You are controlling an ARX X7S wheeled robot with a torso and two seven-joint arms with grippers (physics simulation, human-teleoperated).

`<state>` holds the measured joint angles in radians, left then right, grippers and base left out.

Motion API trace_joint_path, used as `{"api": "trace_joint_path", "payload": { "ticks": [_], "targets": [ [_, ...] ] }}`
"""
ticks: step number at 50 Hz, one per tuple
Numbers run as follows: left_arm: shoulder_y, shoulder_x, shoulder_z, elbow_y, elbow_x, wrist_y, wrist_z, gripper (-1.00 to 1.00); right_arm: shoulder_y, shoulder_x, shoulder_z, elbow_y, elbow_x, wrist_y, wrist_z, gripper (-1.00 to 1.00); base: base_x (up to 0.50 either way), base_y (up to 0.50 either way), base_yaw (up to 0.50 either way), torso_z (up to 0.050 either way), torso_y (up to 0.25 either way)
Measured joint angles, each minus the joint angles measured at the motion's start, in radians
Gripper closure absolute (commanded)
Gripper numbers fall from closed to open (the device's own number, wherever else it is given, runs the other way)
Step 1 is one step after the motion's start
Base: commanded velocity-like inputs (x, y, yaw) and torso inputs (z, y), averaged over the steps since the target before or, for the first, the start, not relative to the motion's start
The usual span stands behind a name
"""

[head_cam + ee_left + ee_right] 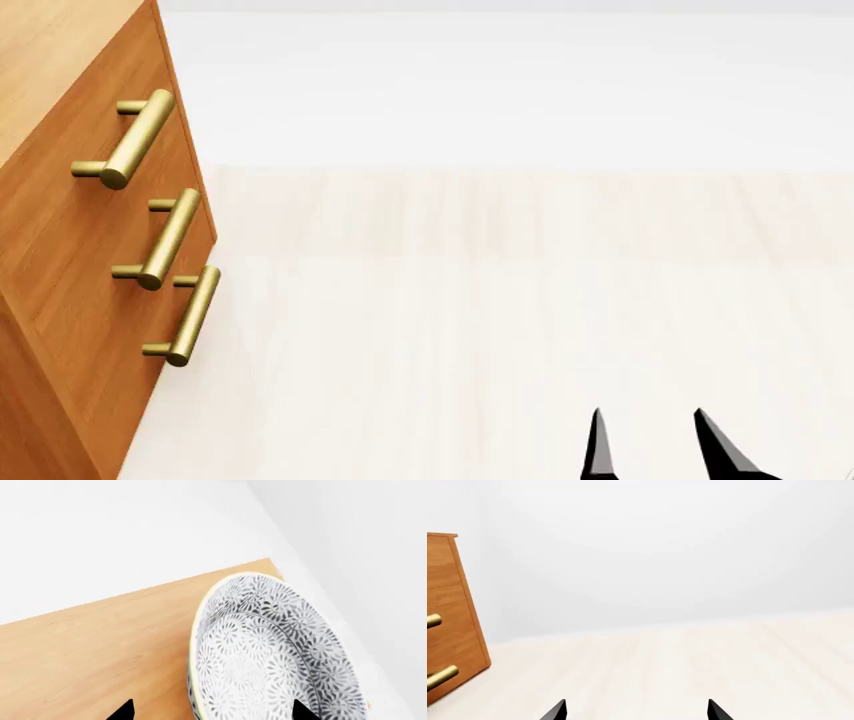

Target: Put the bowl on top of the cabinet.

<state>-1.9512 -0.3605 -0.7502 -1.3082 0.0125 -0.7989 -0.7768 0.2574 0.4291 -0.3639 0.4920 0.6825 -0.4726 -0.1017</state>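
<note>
The bowl (267, 650), grey-and-white floral with a pale rim, sits on the orange-brown wooden top of the cabinet (100, 645), close to the top's far corner and side edge. My left gripper (213, 711) is open. One fingertip is over the wood beside the bowl and the other over the bowl's inside, so the near rim lies between them with a gap on each side. In the head view the cabinet (67, 250) stands at the left; the bowl and left gripper are out of that view. My right gripper (650, 445) is open and empty over the floor.
Three brass bar handles (167, 240) stick out from the cabinet front. Pale wood floor (534, 300) stretches to a white wall. The right wrist view shows the cabinet's edge (447, 605) and open floor ahead of the right gripper (637, 711).
</note>
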Motion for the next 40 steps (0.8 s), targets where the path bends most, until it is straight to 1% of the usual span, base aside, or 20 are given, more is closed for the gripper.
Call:
{"api": "trace_joint_path", "payload": {
  "ticks": [6, 20, 31, 37, 38, 40],
  "targets": [
    [-0.035, 0.003, 0.012, 0.038, 0.004, -0.050, -0.012, -1.00, -0.025, 0.015, 0.003, -0.050, 0.005, -0.002, 0.009, -1.00, 0.00, 0.00, 0.00, 0.000, 0.000],
    [-0.067, 0.093, 0.040, 0.390, 0.015, -0.343, -0.048, -1.00, -0.105, 0.061, 0.017, -0.196, 0.014, -0.021, 0.040, -1.00, 0.00, 0.00, 0.00, 0.000, 0.000],
    [-0.101, 0.155, 0.090, 0.617, 0.018, -0.556, -0.054, -1.00, -0.176, 0.098, 0.030, -0.312, 0.018, -0.046, 0.061, -1.00, 0.00, 0.00, 0.00, 0.000, 0.000],
    [-0.115, 0.177, 0.155, 0.705, 0.019, -0.651, -0.038, -1.00, -0.215, 0.117, 0.039, -0.371, 0.019, -0.063, 0.070, -1.00, 0.00, 0.00, 0.00, 0.000, 0.000],
    [-0.118, 0.180, 0.167, 0.714, 0.029, -0.663, -0.026, -1.00, -0.222, 0.120, 0.040, -0.380, 0.019, -0.066, 0.071, -1.00, 0.00, 0.00, 0.00, 0.000, 0.000],
    [-0.125, 0.198, 0.184, 0.732, 0.088, -0.683, 0.034, -1.00, -0.234, 0.125, 0.042, -0.399, 0.018, -0.072, 0.074, -1.00, 0.00, 0.00, 0.00, 0.000, 0.000]
  ]
}}
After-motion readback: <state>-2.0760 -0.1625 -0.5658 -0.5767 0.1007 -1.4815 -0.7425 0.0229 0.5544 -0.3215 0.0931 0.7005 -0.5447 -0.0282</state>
